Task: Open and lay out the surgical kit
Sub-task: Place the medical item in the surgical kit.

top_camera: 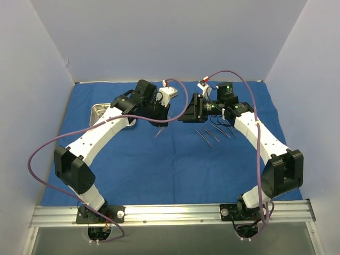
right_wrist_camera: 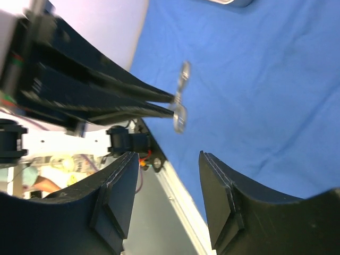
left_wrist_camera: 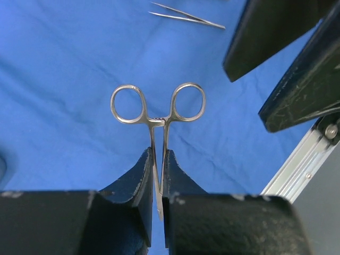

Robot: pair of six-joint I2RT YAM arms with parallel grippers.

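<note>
The royal-blue cloth (top_camera: 159,159) lies spread flat over the table. The shallow steel tray (top_camera: 98,112) sits on it at the back left, partly behind my left arm. My left gripper (top_camera: 159,122) is shut on a silver ring-handled scissor-like instrument (left_wrist_camera: 158,106) and holds it above the cloth, rings pointing away from the fingers (left_wrist_camera: 138,175). My right gripper (top_camera: 187,112) is open and empty, close to the right of the left one; in its wrist view the gripper (right_wrist_camera: 167,158) faces the held instrument (right_wrist_camera: 180,103) edge-on.
Several thin silver instruments (top_camera: 212,134) lie side by side on the cloth in front of the right gripper; one, like tweezers, shows in the left wrist view (left_wrist_camera: 186,16). The aluminium rail (top_camera: 170,212) runs along the near edge. Blue-grey walls enclose the table.
</note>
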